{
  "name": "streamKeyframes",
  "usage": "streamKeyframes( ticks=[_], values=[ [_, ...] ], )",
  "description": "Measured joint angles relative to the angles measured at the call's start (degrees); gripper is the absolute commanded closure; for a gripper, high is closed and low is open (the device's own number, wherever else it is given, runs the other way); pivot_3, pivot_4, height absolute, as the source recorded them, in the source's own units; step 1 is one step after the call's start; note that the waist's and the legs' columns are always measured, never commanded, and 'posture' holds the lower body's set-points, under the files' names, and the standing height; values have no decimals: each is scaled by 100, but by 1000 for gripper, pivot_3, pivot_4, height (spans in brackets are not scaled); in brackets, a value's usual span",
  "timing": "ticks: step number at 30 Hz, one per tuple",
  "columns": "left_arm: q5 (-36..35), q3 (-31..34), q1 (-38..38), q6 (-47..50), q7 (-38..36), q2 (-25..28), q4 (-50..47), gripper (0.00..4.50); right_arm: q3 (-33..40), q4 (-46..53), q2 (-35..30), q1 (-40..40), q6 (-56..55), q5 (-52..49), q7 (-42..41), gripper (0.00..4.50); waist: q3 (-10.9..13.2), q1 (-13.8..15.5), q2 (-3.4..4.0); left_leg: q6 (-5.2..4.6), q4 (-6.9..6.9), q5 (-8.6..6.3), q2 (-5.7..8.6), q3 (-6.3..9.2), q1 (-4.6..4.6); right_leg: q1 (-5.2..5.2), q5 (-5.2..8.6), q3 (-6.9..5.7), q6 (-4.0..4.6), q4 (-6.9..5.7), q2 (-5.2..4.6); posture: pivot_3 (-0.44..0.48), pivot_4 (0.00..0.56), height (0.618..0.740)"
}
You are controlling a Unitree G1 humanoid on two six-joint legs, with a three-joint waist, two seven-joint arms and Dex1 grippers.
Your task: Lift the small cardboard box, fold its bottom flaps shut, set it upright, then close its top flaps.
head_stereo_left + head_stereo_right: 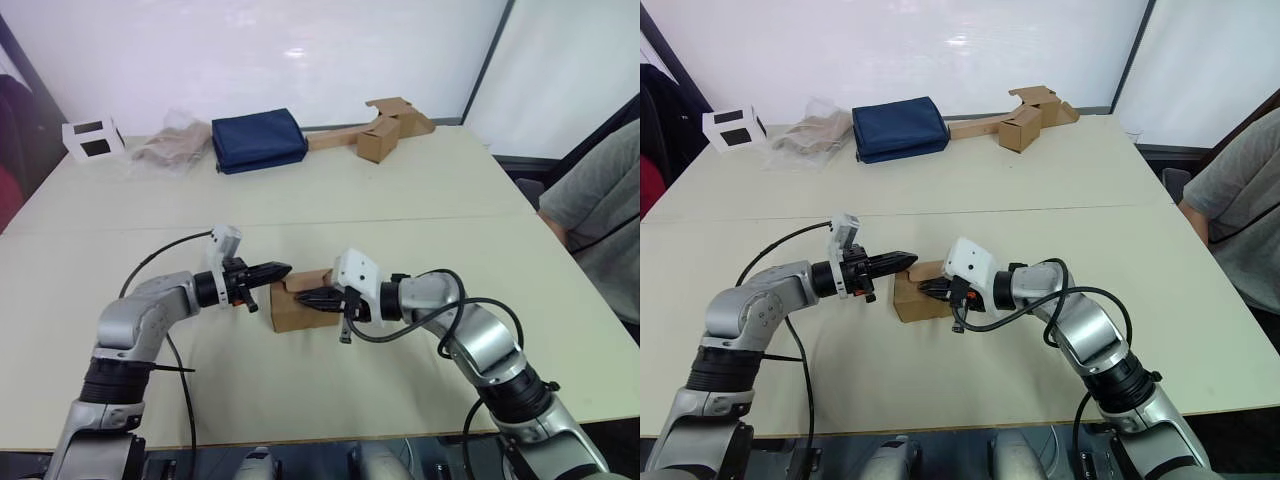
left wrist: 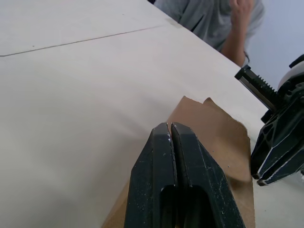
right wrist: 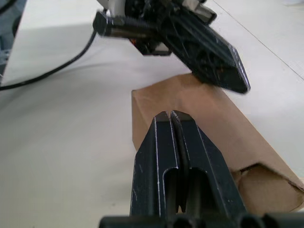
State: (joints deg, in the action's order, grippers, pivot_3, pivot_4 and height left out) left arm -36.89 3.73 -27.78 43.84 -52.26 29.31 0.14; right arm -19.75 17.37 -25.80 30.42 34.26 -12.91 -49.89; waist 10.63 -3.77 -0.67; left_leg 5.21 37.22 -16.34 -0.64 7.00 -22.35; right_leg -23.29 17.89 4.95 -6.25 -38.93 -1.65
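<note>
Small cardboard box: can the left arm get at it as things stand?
Probably yes. The left gripper, jaws shut, hangs just over the small cardboard box at its left end, nothing between them. The right gripper, also shut, sits at the other end, tips close, so the room to work looks tight.

The small cardboard box (image 1: 291,306), plain brown, stands upright mid-table toward the near edge, one end's flaps loose

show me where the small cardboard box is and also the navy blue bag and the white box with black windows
small cardboard box (image 1: 290,312), left eye view, front side.
navy blue bag (image 1: 258,139), left eye view, top middle.
white box with black windows (image 1: 92,138), left eye view, front face.
</note>
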Motion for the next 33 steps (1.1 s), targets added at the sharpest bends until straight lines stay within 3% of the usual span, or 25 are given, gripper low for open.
streamKeyframes(
  ticks=[13,25,33],
  values=[
    [46,-77,231,-42,-11,97,-239,4449,-28,-297,122,26,-70,73,114,4500,0,7,0,0,-1,0,0,0,0,0,0,0,0,0,-1,0,150,740],
    [137,-126,226,-85,-6,49,-234,4449,206,218,-170,13,326,-478,-254,4500,0,44,0,0,0,0,0,0,0,1,0,0,0,1,0,0,150,740],
    [78,-99,212,24,22,-9,-240,4449,-37,-134,-195,153,17,-16,-49,4500,0,91,0,0,1,0,0,-1,0,1,0,0,0,2,0,0,150,740]
  ],
)
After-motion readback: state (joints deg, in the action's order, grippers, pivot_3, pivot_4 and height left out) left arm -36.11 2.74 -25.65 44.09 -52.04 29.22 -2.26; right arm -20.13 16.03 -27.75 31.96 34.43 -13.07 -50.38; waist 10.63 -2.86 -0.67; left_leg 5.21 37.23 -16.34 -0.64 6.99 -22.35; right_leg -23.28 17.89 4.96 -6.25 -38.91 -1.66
